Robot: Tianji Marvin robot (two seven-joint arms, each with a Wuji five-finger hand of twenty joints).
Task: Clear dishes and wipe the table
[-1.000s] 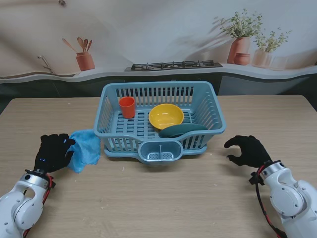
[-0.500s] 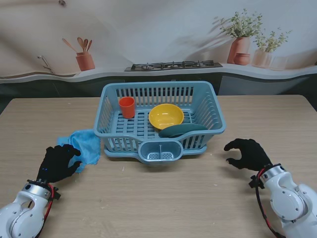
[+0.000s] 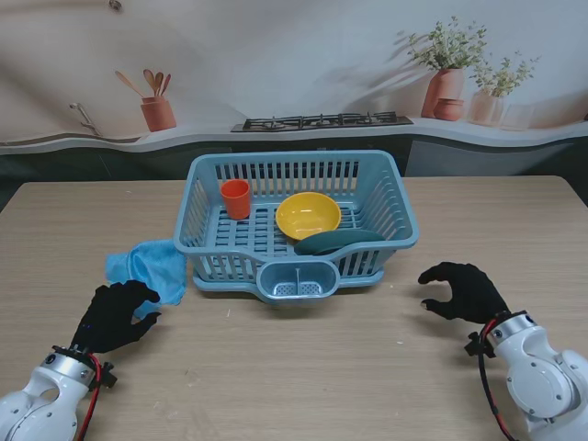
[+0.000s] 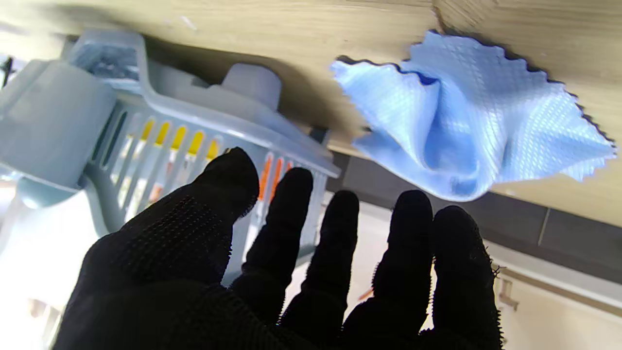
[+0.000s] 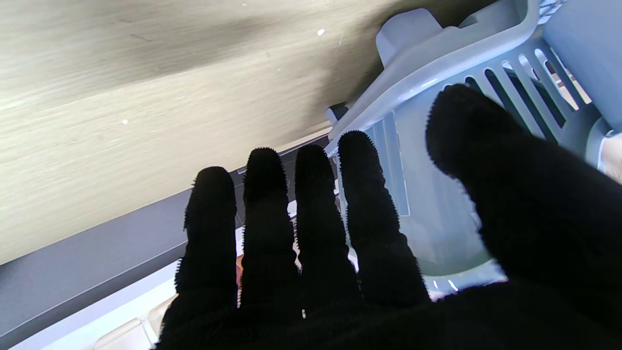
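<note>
**Dishes racked, cloth lies loose**

The orange cup [image 3: 235, 197], yellow bowl [image 3: 308, 214] and dark green plate [image 3: 338, 242] sit inside the blue dish rack [image 3: 395, 197], so clearing looks done. The blue cloth [image 3: 147, 265] lies crumpled left of the rack. The left hand [image 3: 115, 315] hovers near it, fingers apart, empty. The right hand [image 3: 462, 289] is likewise spread, holding nothing.

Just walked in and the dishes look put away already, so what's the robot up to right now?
The orange cup, yellow bowl and a dark green dish sit in the blue dish rack. The blue cloth lies crumpled on the table by the rack's left side. The left hand is open just nearer to me than the cloth, holding nothing. The right hand hovers open on the right, also holding nothing.
</note>
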